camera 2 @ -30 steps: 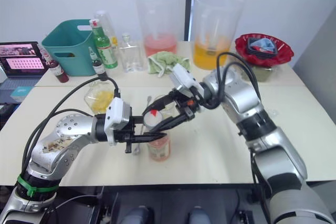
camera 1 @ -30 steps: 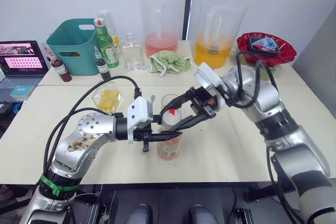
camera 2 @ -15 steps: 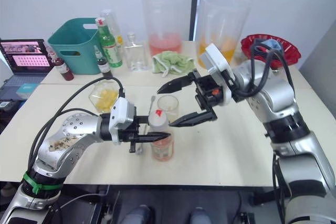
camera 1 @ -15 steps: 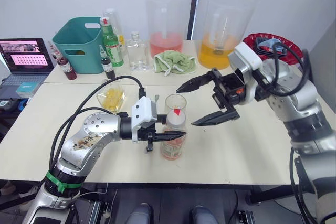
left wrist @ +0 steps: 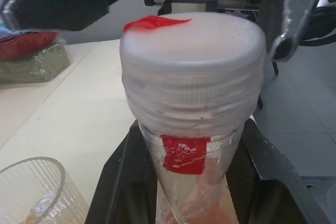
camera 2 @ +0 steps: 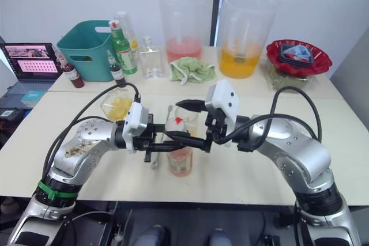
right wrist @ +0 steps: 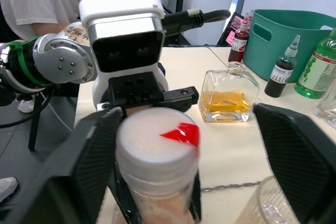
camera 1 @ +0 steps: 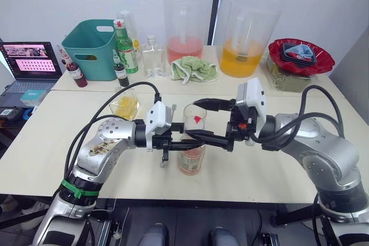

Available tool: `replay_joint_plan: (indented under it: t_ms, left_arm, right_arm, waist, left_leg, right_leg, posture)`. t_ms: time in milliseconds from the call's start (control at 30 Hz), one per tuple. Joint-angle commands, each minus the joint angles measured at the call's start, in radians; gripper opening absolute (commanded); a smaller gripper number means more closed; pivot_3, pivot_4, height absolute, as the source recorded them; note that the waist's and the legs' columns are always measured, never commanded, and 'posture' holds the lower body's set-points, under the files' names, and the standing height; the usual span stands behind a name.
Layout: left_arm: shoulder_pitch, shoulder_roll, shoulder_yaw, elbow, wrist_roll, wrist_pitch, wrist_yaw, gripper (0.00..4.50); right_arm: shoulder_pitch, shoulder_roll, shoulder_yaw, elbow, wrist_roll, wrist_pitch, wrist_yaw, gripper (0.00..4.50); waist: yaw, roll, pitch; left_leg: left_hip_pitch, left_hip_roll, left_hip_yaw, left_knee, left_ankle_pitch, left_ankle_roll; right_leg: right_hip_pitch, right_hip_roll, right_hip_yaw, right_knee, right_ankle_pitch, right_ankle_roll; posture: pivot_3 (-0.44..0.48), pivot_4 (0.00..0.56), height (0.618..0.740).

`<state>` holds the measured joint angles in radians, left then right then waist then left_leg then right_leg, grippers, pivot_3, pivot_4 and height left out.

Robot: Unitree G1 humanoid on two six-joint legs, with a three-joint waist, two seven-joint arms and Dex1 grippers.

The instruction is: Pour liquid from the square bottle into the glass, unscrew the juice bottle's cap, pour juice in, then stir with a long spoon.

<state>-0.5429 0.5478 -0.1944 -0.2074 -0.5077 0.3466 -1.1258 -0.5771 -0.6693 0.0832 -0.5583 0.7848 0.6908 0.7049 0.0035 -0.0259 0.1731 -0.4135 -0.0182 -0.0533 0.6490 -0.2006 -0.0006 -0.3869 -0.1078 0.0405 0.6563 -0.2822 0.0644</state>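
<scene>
Left claw [camera 1: 183, 142]: clamped on juice bottle [camera 1: 191, 155].
Right claw [camera 1: 203, 120]: returned, wide open around cap [right wrist: 156, 141].
Next: unscrewing.

I see two pale tables [camera 1: 277, 168] butted together. The near one, low in frame, carries the juice bottle [camera 1: 191, 156], glass [camera 1: 195, 117], square bottle [camera 1: 126, 105] and spoon [camera 2: 162, 136]. The far one holds a teal bin [camera 1: 92, 50], green bottle [camera 1: 123, 47], green cloth [camera 1: 195, 68], two big jugs [camera 1: 247, 36] and a red bowl [camera 1: 301, 56].
</scene>
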Motion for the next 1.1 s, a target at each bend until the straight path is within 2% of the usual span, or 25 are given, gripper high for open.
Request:
replay_joint_plan:
  t_ms: [33,67,133,300,467,600,667,767,833,900,1000,1100]
  left_arm:
    - [0.013,0.007,-0.034,0.012,0.053,0.0,-0.004,1.32]
    - [0.014,0.008,-0.032,0.011,0.053,0.0,-0.002,1.32]
    - [0.02,0.013,-0.027,-0.001,0.053,0.007,0.008,1.32]
    - [0.043,0.035,-0.01,-0.047,0.051,0.029,0.036,1.32]
    - [0.063,0.058,0.004,-0.092,0.046,0.055,0.064,1.32]
    - [0.079,0.078,0.014,-0.124,0.039,0.074,0.08,1.32]
    - [0.09,0.086,0.015,-0.143,0.038,0.082,0.088,1.32]
    - [0.099,0.092,0.015,-0.16,0.036,0.09,0.101,1.32]
    - [0.101,0.091,0.015,-0.168,0.035,0.097,0.112,1.32]
    - [0.104,0.092,0.017,-0.175,0.026,0.107,0.113,1.32]
    - [0.108,0.091,0.018,-0.179,0.018,0.115,0.112,1.32]
    - [0.103,0.084,0.011,-0.167,0.018,0.108,0.104,1.32]
  right_arm:
    - [-0.024,0.017,-0.038,-0.014,0.022,0.022,-0.021,2.63]
    - [-0.029,0.017,-0.034,-0.011,0.022,0.029,-0.016,2.18]
    - [-0.044,0.014,-0.023,0.001,0.025,0.048,-0.003,1.66]
    - [-0.101,-0.006,0.045,0.105,-0.022,0.026,0.154,1.64]
    - [-0.19,0.014,0.137,0.32,-0.126,-0.208,0.514,1.64]
    - [-0.318,0.072,0.188,0.567,-0.166,-0.375,0.844,1.64]
    - [-0.415,0.087,0.261,0.711,-0.161,-0.495,0.903,1.64]
    - [-0.546,0.105,0.352,0.873,-0.122,-0.595,0.909,1.64]
    - [-0.617,0.114,0.383,0.947,-0.093,-0.608,0.909,2.69]
    - [-0.669,0.089,0.412,0.946,-0.051,-0.593,0.909,3.39]
    - [-0.689,0.037,0.369,0.88,0.011,-0.505,0.909,4.37]
    - [-0.615,-0.025,0.293,0.794,0.002,-0.449,0.909,4.46]
  waist:
    - [-0.001,0.0,0.0]
    - [-0.001,0.0,0.0]
    - [-0.001,0.0,0.0]
    - [-0.009,0.0,0.0]
    - [-0.018,0.0,0.0]
    - [-0.021,0.0,0.0]
    - [-0.024,0.0,0.0]
    - [-0.028,0.0,0.0]
    - [-0.031,0.0,0.0]
    - [-0.034,0.0,0.0]
    - [-0.027,0.0,0.0]
    - [-0.016,0.0,0.0]
  left_leg:
    - [0.0,0.0,0.0,0.0,0.0,0.0]
    - [0.0,0.0,0.0,0.0,0.0,0.0]
    - [0.0,0.0,0.0,0.0,0.0,0.0]
    - [0.001,0.0,0.0,0.0,0.0,0.0]
    - [0.004,0.001,0.001,-0.001,0.0,0.0]
    - [0.005,0.001,0.002,-0.002,0.0,0.0]
    - [0.005,0.001,0.001,-0.002,0.0,0.0]
    - [0.007,0.002,0.0,-0.004,0.0,0.0]
    - [0.006,0.002,0.0,-0.005,0.0,0.0]
    - [0.006,0.002,0.0,-0.005,0.0,0.0]
    - [0.005,0.002,0.0,-0.005,0.0,0.0]
    - [0.004,0.002,-0.001,-0.005,0.0,0.0]
  right_leg:
    - [0.0,0.0,0.0,0.0,0.0,0.0]
    - [0.0,0.0,0.0,0.0,0.0,0.0]
    - [0.0,0.0,0.0,0.0,0.0,0.0]
    - [0.0,0.001,0.0,0.0,0.0,0.0]
    - [0.002,0.001,0.0,0.0,0.0,0.0]
    - [0.003,0.001,0.0,0.0,0.0,0.0]
    - [0.002,0.002,0.0,0.0,0.0,0.0]
    - [0.002,0.002,0.0,0.001,0.0,0.0]
    - [0.0,0.002,0.0,0.001,0.0,0.0]
    - [0.0,0.002,0.001,0.002,0.0,0.0]
    - [-0.001,0.002,0.001,0.002,0.0,0.0]
    - [0.0,0.001,0.0,0.001,0.0,-0.001]
  posture:
    - [0.0,0.15,0.74]
    - [0.0,0.15,0.74]
    - [0.0,0.15,0.74]
    - [0.0,0.15,0.74]
    - [0.0,0.15,0.74]
    - [0.0,0.15,0.74]
    - [0.0,0.15,0.74]
    - [0.0,0.15,0.74]
    - [0.0,0.15,0.74]
    - [0.0,0.15,0.74]
    - [0.0,0.15,0.74]
    - [0.0,0.15,0.74]
